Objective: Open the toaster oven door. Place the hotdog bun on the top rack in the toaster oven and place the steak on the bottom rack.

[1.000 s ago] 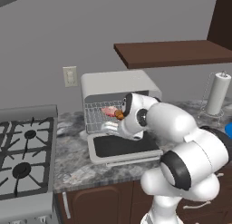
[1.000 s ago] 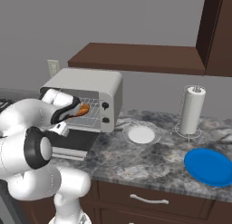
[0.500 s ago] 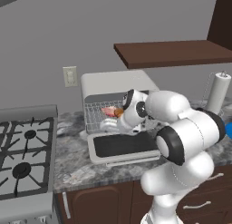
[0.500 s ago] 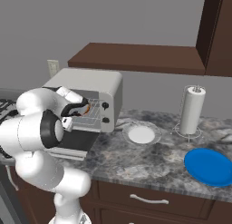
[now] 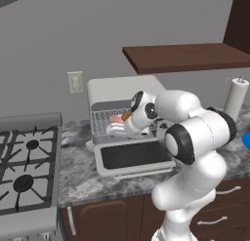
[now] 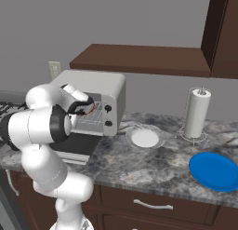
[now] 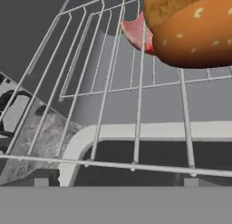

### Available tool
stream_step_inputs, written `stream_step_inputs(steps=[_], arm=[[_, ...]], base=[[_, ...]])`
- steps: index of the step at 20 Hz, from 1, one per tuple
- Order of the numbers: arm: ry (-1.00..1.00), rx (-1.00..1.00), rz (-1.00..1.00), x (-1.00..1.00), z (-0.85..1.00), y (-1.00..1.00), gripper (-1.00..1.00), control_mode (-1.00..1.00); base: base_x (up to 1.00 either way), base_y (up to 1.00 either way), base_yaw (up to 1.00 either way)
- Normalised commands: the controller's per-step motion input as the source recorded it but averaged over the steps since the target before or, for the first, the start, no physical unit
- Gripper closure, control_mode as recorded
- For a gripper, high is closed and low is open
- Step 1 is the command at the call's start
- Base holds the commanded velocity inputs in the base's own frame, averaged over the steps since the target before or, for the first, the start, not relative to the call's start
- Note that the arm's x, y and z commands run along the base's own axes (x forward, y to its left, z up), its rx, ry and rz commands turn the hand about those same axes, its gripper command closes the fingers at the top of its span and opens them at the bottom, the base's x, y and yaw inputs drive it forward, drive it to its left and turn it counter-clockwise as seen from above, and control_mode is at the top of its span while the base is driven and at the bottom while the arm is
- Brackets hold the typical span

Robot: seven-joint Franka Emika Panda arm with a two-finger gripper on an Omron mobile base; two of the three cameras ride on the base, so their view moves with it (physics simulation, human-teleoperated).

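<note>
A speckled grey granite counter (image 6: 139, 164) over dark wood cabinets carried the boxy white-grey toaster oven (image 5: 122, 91), its dark-glass drop-down door (image 5: 134, 156) lying open. The tan hotdog bun (image 7: 195, 30) lay on the silver wire top rack (image 7: 136, 96), pink-red steak (image 7: 138, 32) beneath. The gripper (image 5: 113, 129) stood wide, holding nothing.
</note>
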Motion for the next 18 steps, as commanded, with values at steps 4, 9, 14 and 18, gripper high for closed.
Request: stream_step_inputs(steps=[4, 9, 14, 18], arm=[[0.03, -0.07, 0.07, 0.37, 0.36, 0.16, -1.00, -1.00], [0.07, -0.06, 0.03, 0.46, 0.24, 0.15, -1.00, -1.00], [0.09, -0.07, 0.01, 0.58, 0.01, 0.17, -1.00, -1.00], [0.04, -0.05, 0.02, 0.58, 0.00, 0.15, -1.00, -1.00]], base=[[0.00, 0.00, 0.00], [0.00, 0.00, 0.00], [0.00, 0.00, 0.00], [0.00, 0.00, 0.00]])
